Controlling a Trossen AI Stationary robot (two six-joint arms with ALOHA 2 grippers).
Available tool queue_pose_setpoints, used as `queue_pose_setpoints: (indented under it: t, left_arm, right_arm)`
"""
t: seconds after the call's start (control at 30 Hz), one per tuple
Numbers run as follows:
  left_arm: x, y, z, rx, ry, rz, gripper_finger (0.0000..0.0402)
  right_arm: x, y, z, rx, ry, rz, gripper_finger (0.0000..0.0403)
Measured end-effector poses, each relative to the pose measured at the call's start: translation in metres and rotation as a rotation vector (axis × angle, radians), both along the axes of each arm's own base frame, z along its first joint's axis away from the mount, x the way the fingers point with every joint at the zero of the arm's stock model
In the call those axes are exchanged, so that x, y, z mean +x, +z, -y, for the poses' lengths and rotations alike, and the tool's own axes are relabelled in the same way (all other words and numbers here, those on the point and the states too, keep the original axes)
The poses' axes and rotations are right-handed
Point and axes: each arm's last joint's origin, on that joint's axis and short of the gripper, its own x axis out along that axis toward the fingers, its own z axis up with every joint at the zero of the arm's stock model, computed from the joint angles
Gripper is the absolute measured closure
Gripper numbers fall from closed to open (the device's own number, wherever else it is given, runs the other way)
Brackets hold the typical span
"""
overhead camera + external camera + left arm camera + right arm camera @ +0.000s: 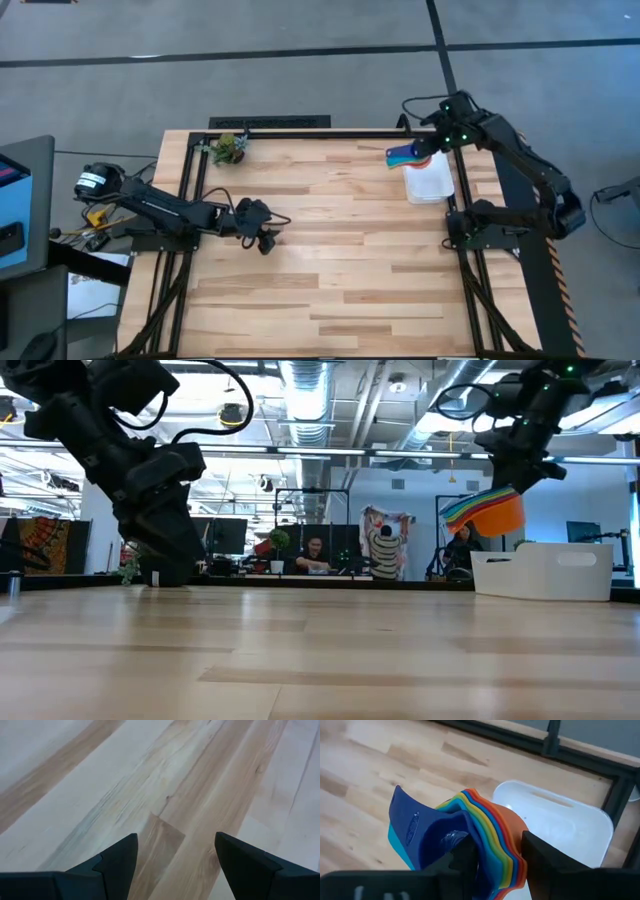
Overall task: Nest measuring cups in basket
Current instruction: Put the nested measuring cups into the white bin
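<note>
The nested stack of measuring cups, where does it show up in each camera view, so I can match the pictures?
High view: the stack of measuring cups is at the table's far right, held by the right gripper by the basket's far end.
Low view: upper right, in the air above the basket's left end.
Left wrist view: not in it.
Right wrist view: centre, between the fingers.
Shared landmark: the white basket.

Nested measuring cups (404,155) hang above the basket's (432,186) rear edge.

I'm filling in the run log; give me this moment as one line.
right pincer: holds nested measuring cups above basket's rear edge | left pincer: open, empty, low over table
</note>
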Motion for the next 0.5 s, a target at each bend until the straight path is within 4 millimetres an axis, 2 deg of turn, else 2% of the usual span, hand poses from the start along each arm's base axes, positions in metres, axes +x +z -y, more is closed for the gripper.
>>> queue_pose_setpoints:
  t: [0.17, 0.5]
  left_arm:
    - [-0.003, -0.003, 0.000, 0.012, -0.005, -0.046, 0.0148]
    - [-0.006, -0.006, -0.001, 0.021, 0.002, -0.083, 0.0148]
  right_arm:
    - [0.001, -0.003, -0.005, 0.006, -0.018, -0.099, 0.0257]
    - [0.005, -0.004, -0.013, 0.021, -0.129, -0.144, 0.0252]
